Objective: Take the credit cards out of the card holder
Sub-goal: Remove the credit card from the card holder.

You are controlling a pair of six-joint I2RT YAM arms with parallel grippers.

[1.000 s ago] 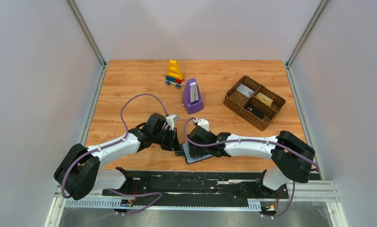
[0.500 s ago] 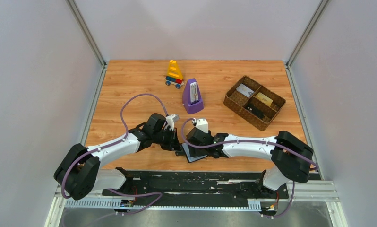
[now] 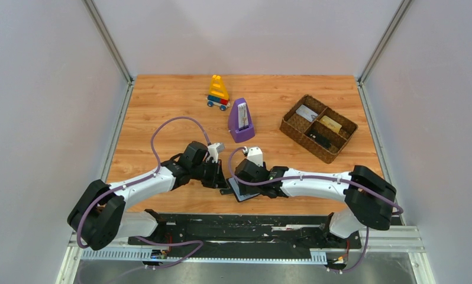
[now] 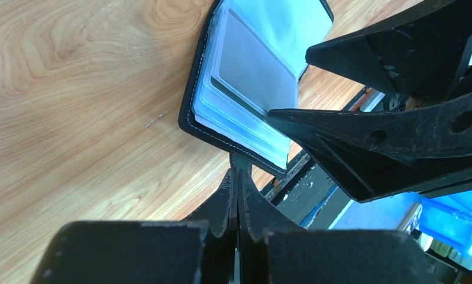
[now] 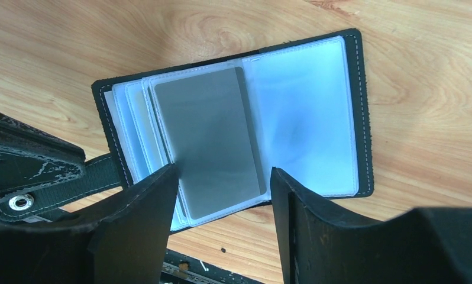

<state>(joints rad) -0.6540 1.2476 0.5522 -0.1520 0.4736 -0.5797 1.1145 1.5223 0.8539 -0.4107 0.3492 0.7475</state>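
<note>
- Card holder (image 3: pixel 243 191) lies open on the counter's (image 3: pixel 162 112) near edge, between both arms.
- Left pincer (image 4: pixel 238 177) pinched shut on its strap (image 5: pixel 97 171).
- Right pincer (image 5: pixel 223 171) open, fingers (image 5: pixel 145 207) straddling a grey card (image 5: pixel 210 136).

Overhead, bright and even: pale walls, the worktop (image 3: pixel 162 100) crisp corner to corner, only soft, short shadows under the arms. On the left wrist camera the left hand (image 4: pixel 238 173) fills the bottom as a dark, blurred mass, and the card holder (image 4: pixel 245 83) glares blue-white off its clear sleeves. On the right wrist camera the sleeves show a milky sheen in sharp focus, while the right hand (image 5: pixel 222 176) looms black and soft-edged up close.
</note>
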